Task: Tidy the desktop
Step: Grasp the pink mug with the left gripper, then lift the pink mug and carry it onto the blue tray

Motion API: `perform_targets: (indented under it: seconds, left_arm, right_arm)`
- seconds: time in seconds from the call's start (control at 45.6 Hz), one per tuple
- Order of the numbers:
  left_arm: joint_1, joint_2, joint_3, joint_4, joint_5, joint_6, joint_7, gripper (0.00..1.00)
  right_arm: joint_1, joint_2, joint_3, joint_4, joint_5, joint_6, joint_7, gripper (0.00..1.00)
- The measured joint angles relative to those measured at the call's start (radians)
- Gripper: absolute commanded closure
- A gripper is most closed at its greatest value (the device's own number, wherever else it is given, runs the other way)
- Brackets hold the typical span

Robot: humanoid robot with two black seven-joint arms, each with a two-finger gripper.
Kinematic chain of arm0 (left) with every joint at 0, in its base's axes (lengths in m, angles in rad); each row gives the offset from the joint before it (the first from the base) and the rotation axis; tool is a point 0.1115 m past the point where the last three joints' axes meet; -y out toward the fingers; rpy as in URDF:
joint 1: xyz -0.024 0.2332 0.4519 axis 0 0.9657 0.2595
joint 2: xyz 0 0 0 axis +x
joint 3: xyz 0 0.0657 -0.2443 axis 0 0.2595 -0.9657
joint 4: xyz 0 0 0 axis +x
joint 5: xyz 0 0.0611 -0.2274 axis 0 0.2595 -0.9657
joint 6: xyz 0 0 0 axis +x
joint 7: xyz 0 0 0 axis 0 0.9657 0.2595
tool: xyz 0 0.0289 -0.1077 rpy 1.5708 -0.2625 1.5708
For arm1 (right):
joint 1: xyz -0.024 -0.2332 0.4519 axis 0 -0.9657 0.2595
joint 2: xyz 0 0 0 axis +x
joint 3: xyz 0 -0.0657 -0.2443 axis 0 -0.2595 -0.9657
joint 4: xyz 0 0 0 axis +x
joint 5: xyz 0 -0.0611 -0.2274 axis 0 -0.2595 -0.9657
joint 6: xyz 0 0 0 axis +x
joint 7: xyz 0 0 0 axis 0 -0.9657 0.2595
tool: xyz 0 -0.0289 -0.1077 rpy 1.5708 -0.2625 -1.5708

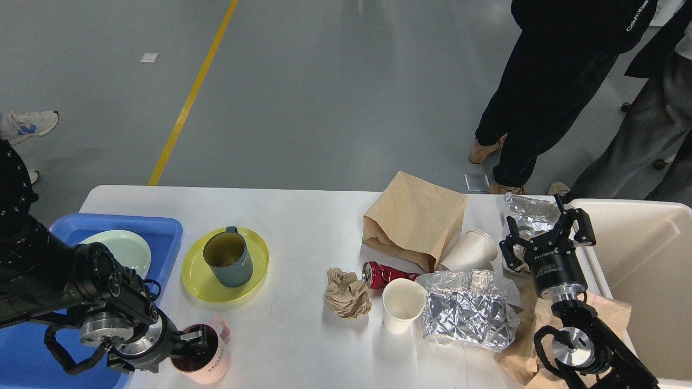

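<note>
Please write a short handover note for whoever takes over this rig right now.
Left gripper: at the rim of the pink plastic mug, one finger seemingly inside; grip unclear.
Right gripper: open, empty, above the crumpled silver foil bag.
Done: pale green plate lies in the blue plastic tray.
Left on the white desktop: grey mug on yellow plate, brown paper bag, crushed red can, paper cups, foil. Cream bin looks empty.

Two black arms — silver metal wrist rings, looped black cables — each ending in a black two-fingered pincer (546, 229).
</note>
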Motion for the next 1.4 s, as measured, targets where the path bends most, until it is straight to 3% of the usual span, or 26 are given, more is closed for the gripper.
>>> perform_targets:
  seconds: [0.153, 0.373, 0.987, 1.162, 1.403]
  left_arm:
    - [0.002, 0.000, 0.003, 0.000, 0.000, 0.000, 0.002, 0.81]
    - [0.012, -0.002, -0.002, 0.006, 0.000, 0.005, -0.010, 1.00]
    - [-0.008, 0.006, 0.006, -0.003, 0.019, 0.010, -0.040, 1.00]
    - [-0.188, 0.048, 0.046, -0.106, 0.018, -0.047, -0.038, 1.00]
    - [-0.605, 0.077, 0.173, -0.210, 0.017, -0.369, -0.034, 1.00]
  right_arm:
    - [0.000, 0.000, 0.000, 0.000, 0.000, 0.000, 0.000, 0.00]
    - [0.000, 0.000, 0.000, 0.000, 0.000, 0.000, 0.000, 0.00]
    - [0.000, 0.000, 0.000, 0.000, 0.000, 0.000, 0.000, 0.00]
    - [0.000, 0.000, 0.000, -0.001, 0.000, 0.000, 0.000, 0.00]
    - [0.000, 0.000, 0.000, -0.001, 0.000, 0.000, 0.000, 0.00]
